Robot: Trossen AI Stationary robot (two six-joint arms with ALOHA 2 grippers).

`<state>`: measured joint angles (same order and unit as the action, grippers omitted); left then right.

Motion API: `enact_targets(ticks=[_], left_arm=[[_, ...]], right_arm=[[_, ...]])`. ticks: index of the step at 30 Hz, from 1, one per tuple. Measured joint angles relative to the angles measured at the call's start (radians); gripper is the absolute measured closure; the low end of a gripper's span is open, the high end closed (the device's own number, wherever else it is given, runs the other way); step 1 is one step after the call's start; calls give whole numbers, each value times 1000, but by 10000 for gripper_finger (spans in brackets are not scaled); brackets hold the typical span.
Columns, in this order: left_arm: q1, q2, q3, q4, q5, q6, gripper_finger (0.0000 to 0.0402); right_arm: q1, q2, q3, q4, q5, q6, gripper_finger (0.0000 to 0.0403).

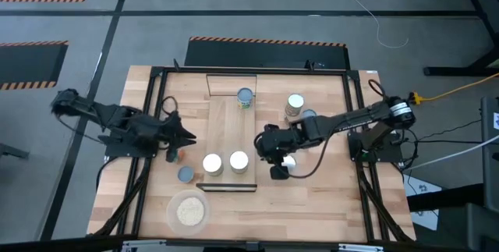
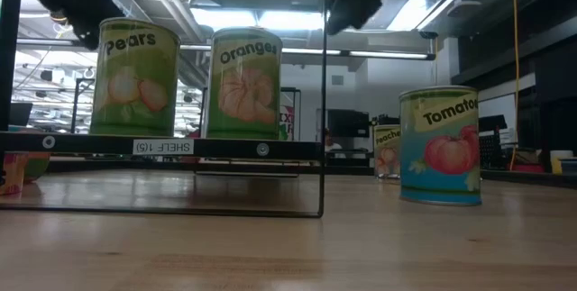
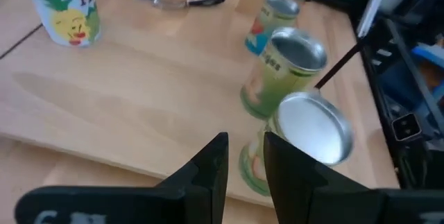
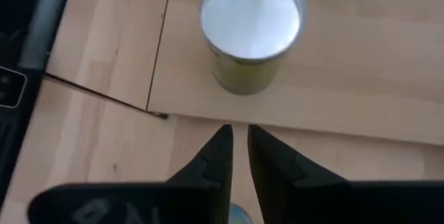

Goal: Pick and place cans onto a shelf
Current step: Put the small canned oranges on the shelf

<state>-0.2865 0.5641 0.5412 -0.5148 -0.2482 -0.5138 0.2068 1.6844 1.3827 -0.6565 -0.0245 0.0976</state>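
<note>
The light-wood shelf (image 1: 226, 131) lies in the table's middle. Two white-topped cans stand on its near end, the Pears can (image 1: 212, 164) (image 2: 137, 77) and the Oranges can (image 1: 238, 161) (image 2: 244, 84). A third can (image 1: 245, 97) stands on its far end. My right gripper (image 1: 263, 146) (image 4: 238, 137) hovers just right of the Oranges can (image 4: 251, 26), fingers nearly together and empty. The Tomatoes can (image 1: 288, 161) (image 2: 439, 147) stands on the table under its wrist. My left gripper (image 1: 192, 136) (image 3: 243, 148) waits left of the shelf, fingers nearly together and empty.
Two more cans (image 1: 295, 105) stand right of the shelf at the back. A blue-grey-topped can (image 1: 185, 175) and a small multicoloured object (image 1: 173, 156) sit left of the shelf. A dish of beige grains (image 1: 188, 211) is near the front edge.
</note>
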Motion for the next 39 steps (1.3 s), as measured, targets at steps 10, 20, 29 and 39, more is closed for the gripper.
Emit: enact_targets(ticks=[10, 20, 29, 39], left_arm=[[298, 203, 74, -211, 380, 11, 316], [472, 372, 77, -343, 572, 144, 316], [525, 484, 77, -411, 635, 237, 316], [524, 559, 77, -470, 636, 263, 316]], right_arm=[[-53, -22, -103, 71, -6, 5, 351], [-52, -22, -113, 96, -84, 4, 351], [-52, -22, -113, 100, -85, 4, 351], [-52, -22, -113, 100, -85, 3, 351]])
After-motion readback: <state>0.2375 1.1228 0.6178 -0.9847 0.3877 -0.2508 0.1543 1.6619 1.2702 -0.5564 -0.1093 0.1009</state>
